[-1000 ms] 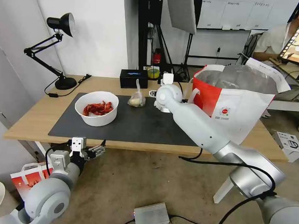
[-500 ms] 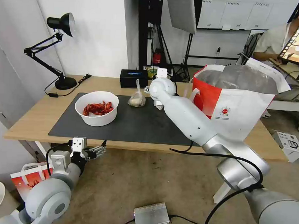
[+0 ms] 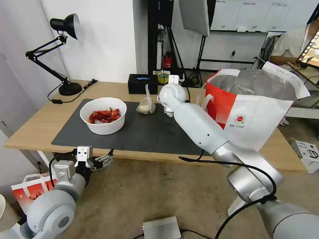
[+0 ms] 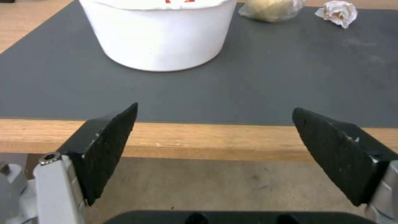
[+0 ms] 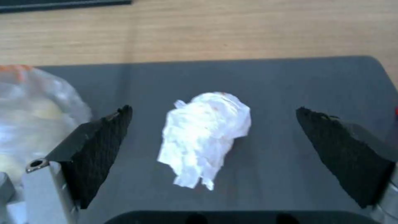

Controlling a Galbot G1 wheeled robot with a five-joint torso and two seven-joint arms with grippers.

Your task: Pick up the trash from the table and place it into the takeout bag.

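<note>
On the dark mat [image 3: 148,133] of the table [image 3: 33,125] stands a white bowl [image 3: 102,114] [image 4: 157,31] of red crayfish shells. A small knotted clear bag [image 3: 146,105] [image 5: 37,105] lies behind it to the right. My right arm [image 3: 201,128] reaches over the mat beside that bag. Its gripper [image 5: 212,109] is open, low over the mat, with the crumpled white tissue [image 5: 205,133] [image 4: 338,12] between its fingers and touching neither. The takeout bag [image 3: 250,112] stands open at the table's right end. My left gripper [image 3: 104,159] [image 4: 215,108] is open and holds nothing, in front of the table's front edge.
A black box [image 3: 142,84] and a tape roll [image 3: 163,77] sit at the table's back edge. A desk lamp [image 3: 64,53] stands at the back left. On the floor are a red-print bag [image 3: 31,191] and a grey metal box [image 3: 161,230].
My right arm has come down a little and shifted slightly left, toward the knotted bag. The left arm has not moved.
</note>
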